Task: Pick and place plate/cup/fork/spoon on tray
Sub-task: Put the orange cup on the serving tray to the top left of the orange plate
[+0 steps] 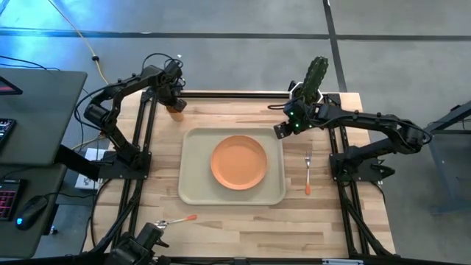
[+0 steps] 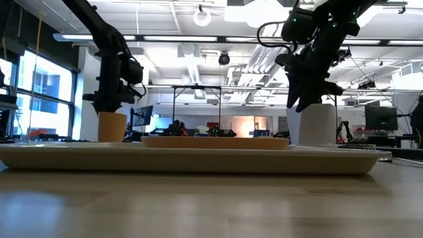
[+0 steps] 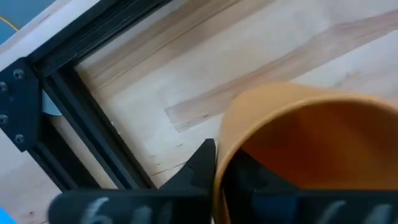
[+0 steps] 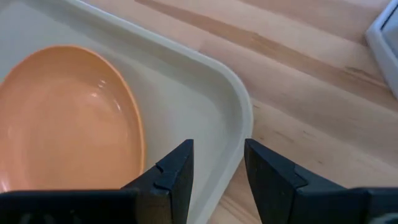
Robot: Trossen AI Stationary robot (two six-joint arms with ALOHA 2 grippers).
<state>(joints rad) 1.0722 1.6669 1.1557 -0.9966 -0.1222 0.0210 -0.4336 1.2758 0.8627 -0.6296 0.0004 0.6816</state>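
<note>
The orange plate [image 1: 239,162] lies in the cream tray [image 1: 193,188] at the table's middle. The orange cup [image 1: 175,110] stands at the far left, off the tray, and my left gripper [image 1: 172,97] is shut on its wall from above. My right gripper [image 1: 282,130] is open and empty above the tray's far right corner [image 4: 239,106]. The fork [image 1: 308,169] lies flat on the table right of the tray. The spoon [image 1: 176,220] lies flat near the front left edge. My left gripper holds the cup's wall at its rim [image 3: 219,163], one finger [image 3: 200,167] outside and one finger [image 3: 252,177] inside. The fingers come from above, pointing down. The cup [image 2: 112,125] stands upright; the tray's rim hides its base in the low view.
A white pot [image 2: 317,124] with a green cactus [image 1: 315,77] stands at the far right, just behind my right gripper. Black frame rails [image 3: 93,124] run along the table's left, right and far edges.
</note>
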